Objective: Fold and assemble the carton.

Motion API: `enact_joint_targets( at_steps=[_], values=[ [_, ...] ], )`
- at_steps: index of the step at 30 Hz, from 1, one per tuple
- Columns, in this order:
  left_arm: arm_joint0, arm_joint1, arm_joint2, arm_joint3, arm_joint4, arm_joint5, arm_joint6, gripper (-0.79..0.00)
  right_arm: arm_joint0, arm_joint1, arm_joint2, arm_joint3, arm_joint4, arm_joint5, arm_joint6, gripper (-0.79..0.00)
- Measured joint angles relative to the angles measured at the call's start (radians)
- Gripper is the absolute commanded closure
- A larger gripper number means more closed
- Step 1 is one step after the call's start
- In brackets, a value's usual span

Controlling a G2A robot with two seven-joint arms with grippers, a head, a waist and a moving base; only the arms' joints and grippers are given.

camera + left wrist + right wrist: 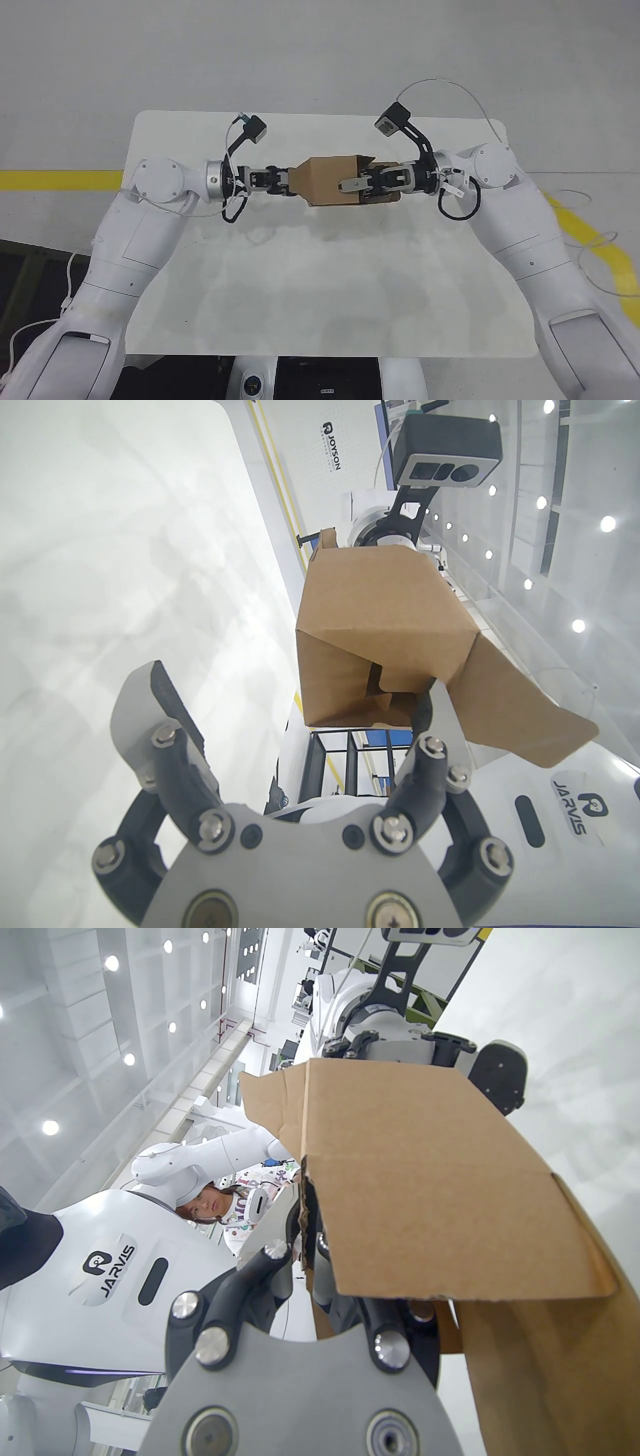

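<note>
Carton [330,180] held over table [300,300]: right gripper [302,1233] clamped on one wall edge, left gripper [292,695] spread wide at the opposite end, one finger [425,710] maybe touching it.

Top view downward; close wrist views from opposite ends of carton [328,180].

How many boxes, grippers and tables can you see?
Carton: 1
Grippers: 2, the left gripper and the right gripper
Table: 1
Total: 4
</note>
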Motion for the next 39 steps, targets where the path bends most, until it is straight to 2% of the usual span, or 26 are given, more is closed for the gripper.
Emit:
enact_joint_targets(
  at_steps=[32, 39],
  values=[
    [-0.012, -0.004, 0.014, 0.004, -0.013, -0.011, 0.001, -0.785, -0.001, -0.015, -0.009, -0.017, -0.007, 0.005, 0.005, 0.0],
    [-0.001, 0.006, -0.027, 0.01, -0.013, -0.019, 0.008, -0.785, -0.002, -0.004, 0.031, 0.034, -0.04, -0.014, -0.014, 0.0]
  ],
)
